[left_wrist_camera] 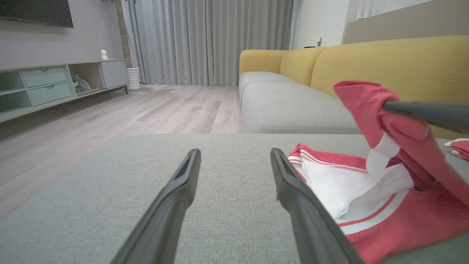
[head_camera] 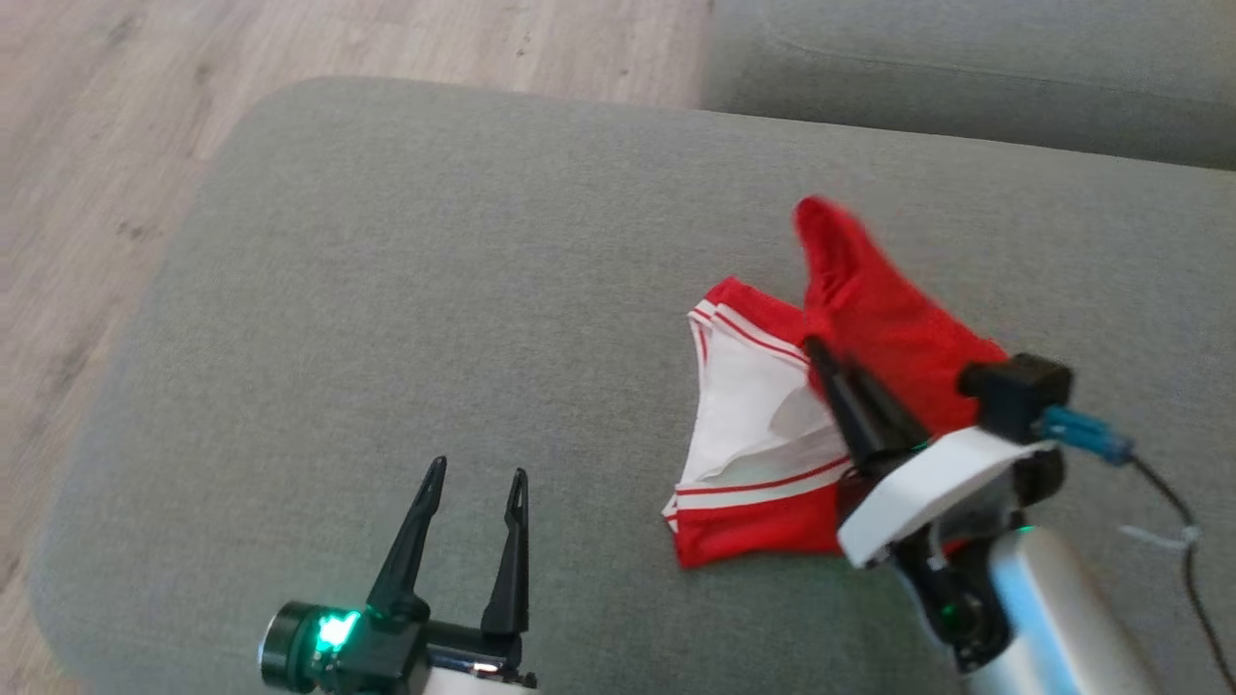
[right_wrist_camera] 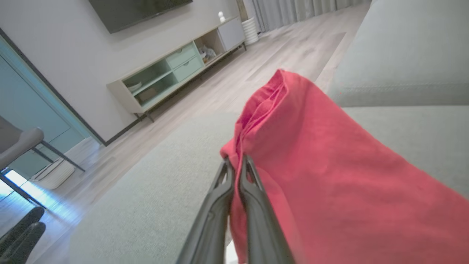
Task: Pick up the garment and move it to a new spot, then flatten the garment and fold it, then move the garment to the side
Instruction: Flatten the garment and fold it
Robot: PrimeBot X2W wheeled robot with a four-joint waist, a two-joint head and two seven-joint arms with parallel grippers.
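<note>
At the far left of the head view runs a strip of pale wood floor [head_camera: 87,145], and beside it the broad grey cushion [head_camera: 406,270] that serves as the work surface. At the lower left of centre the left gripper [head_camera: 480,470] hovers low over bare cushion. Its fingers are spread wide, hold nothing, and are clear of the cloth. In the left wrist view the same gripper [left_wrist_camera: 235,152] points across the cushion, with the cloth just to the right of its right finger.

Right of centre lies the red and white garment [head_camera: 748,415]. Its lower part is spread on the cushion, white side up with red stripes. One red flap is raised above the rest and drawn toward the upper right.

The right gripper [head_camera: 813,346] reaches up from the lower right. The right wrist view shows its fingers [right_wrist_camera: 253,205] pinched together on a bunched edge of that red flap [right_wrist_camera: 329,172].

This looks like the flatten-and-fold stage, with one side lifted to be laid out or over. The next move probably calls for carrying the flap across and lowering it smoothly. The free gripper could pin or take the lower edge so the cloth does not drag.
</note>
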